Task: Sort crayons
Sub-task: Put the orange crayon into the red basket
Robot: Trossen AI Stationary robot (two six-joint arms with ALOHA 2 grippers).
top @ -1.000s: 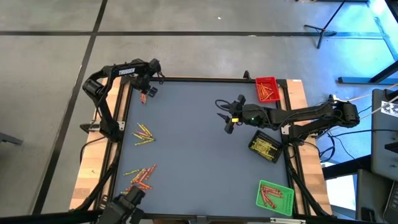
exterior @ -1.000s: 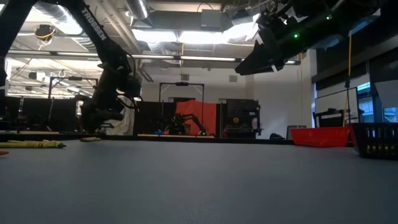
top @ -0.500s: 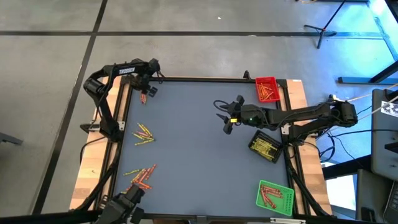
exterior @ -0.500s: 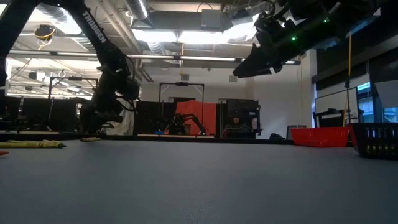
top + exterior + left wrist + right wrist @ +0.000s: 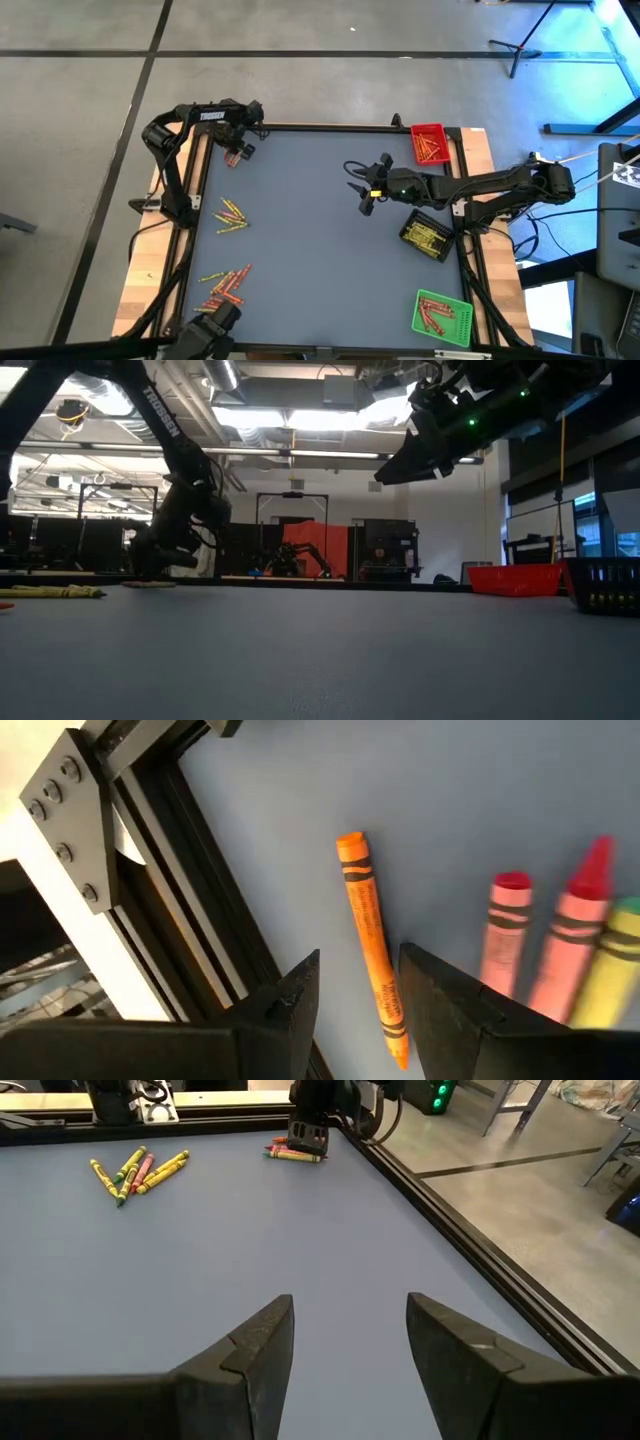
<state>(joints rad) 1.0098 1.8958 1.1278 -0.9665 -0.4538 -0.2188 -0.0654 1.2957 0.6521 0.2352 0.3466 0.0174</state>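
You're mid-pick: left tool (image 5: 355,995) open astride the orange crayon (image 5: 370,946) at the counter's (image 5: 320,250) upper-left corner, so drop and close; right tool (image 5: 366,188) idles open mid-frame.

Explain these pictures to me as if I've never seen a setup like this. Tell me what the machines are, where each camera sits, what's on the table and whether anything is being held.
Two dark robot arms work at a grey table. One picture looks straight down, one looks level across the tabletop, and one comes from each wrist.

The left gripper is low at a far corner, its open fingers either side of an orange crayon lying flat, with a few more crayons beside it. Nothing is gripped yet. The right gripper hangs open and empty above the middle of the table.

Loose crayon piles lie along the left side. Red, black and green trays on the right already hold crayons.
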